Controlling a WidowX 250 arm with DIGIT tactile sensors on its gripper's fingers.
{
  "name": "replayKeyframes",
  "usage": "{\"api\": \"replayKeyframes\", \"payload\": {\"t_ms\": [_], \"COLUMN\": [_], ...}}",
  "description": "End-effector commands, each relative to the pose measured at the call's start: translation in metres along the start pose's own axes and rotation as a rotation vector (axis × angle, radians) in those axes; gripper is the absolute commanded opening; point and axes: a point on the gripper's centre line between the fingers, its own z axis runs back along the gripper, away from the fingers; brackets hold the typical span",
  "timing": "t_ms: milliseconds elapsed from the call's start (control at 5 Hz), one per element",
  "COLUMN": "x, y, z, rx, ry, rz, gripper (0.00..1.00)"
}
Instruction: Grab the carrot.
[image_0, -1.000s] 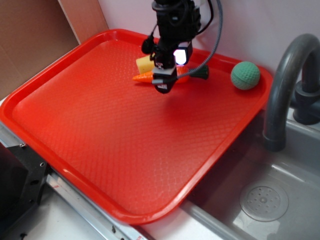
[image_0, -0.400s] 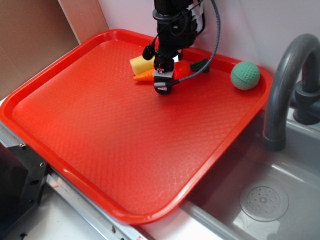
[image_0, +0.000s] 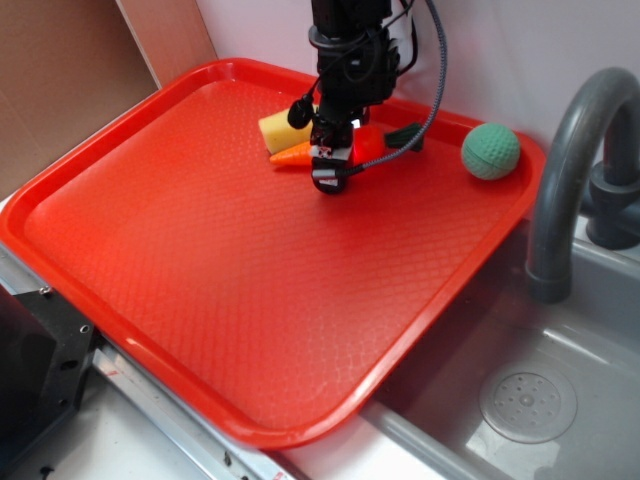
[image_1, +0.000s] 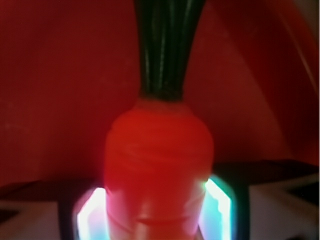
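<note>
Exterior view is showing my claw (image_0: 334, 172) hanging over the upper middle of the red tray (image_0: 200, 260), with the carrot (image_0: 345, 147) lying across it between my fingers: orange tip poking out to the left, dark green stem cap to the right. Wrist view is filling up with the carrot's (image_1: 157, 165) thick shoulder, a lit fingertip pad (image_1: 218, 202) sitting tight against each side, so I am judging that I am pinching the carrot around its fat end. Whether it is resting on the tray or lifted clear, I cannot tell. A yellow block (image_0: 277, 130) is lying just behind its tip; a green ball (image_0: 491, 151) is sitting well apart at the upper right, near the grey faucet (image_0: 575, 170). Being glossy, hard plastic, the carrot is probably light, stiff and slippery, and its taper may be squeezing it out of my hold. Gripping the wide body near the stem looks safest.
</note>
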Motion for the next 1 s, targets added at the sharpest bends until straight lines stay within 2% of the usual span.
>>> {"api": "replayKeyframes", "payload": {"t_ms": [0, 200, 400, 600, 800], "x": [-0.060, -0.088, -0.101, -0.092, -0.088], "y": [-0.032, -0.065, -0.089, -0.088, -0.076], "z": [0.107, 0.141, 0.162, 0.158, 0.147], "rx": [0.065, -0.058, -0.066, -0.065, -0.052], "ry": [-0.101, -0.241, -0.290, -0.295, -0.206], "rz": [0.477, 0.717, 0.941, 0.946, 0.934], "gripper": [0.00, 0.00, 0.00, 0.00, 0.00]}}
